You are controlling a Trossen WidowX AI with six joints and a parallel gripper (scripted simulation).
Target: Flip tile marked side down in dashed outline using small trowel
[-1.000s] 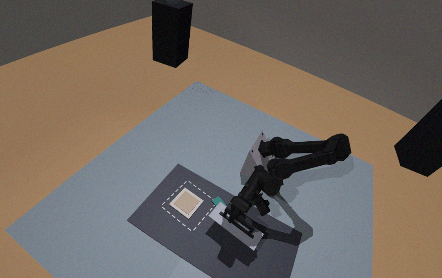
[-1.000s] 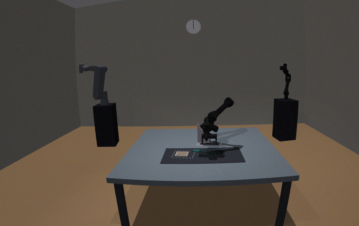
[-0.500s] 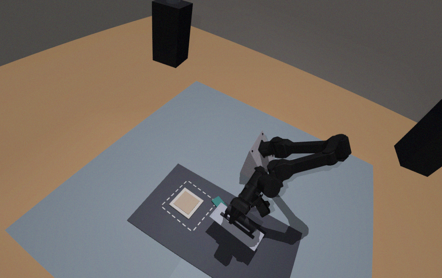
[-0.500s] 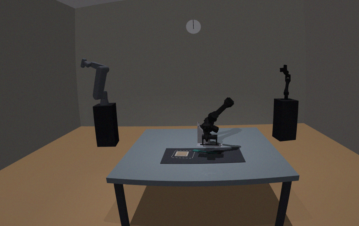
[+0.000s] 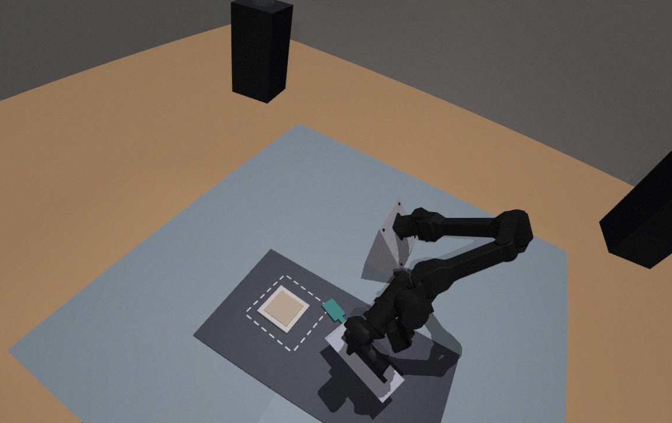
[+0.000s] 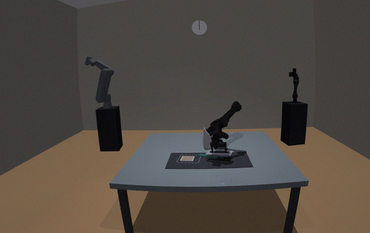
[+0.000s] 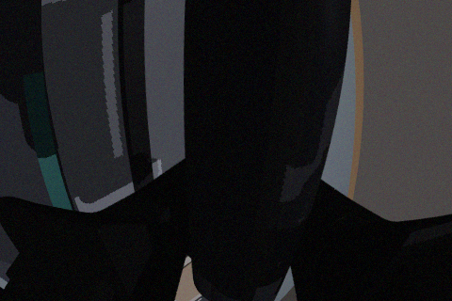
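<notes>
The square tile (image 5: 283, 309) (image 6: 187, 158) lies flat inside the dashed outline (image 5: 284, 276) on the dark mat (image 5: 230, 321) (image 6: 177, 165). Its upper face shows a tan square with a pale border. My gripper (image 5: 363, 347) (image 6: 218, 143) (image 7: 240, 163) is shut on the handle of the small trowel, whose pale rectangular blade (image 5: 334, 336) (image 6: 231, 152) (image 7: 165, 71) hangs below it. The trowel is to the right of the outline, apart from the tile, and its shadow falls on the mat. The dark handle fills the middle of the wrist view and hides the fingertips.
A teal spatula (image 5: 332, 309) (image 6: 202, 155) (image 7: 54, 181) lies on the mat between the outline and the trowel, partly hidden by them in the top view. A pale upright panel (image 5: 375, 260) (image 6: 207, 138) stands behind the mat at the arm's base.
</notes>
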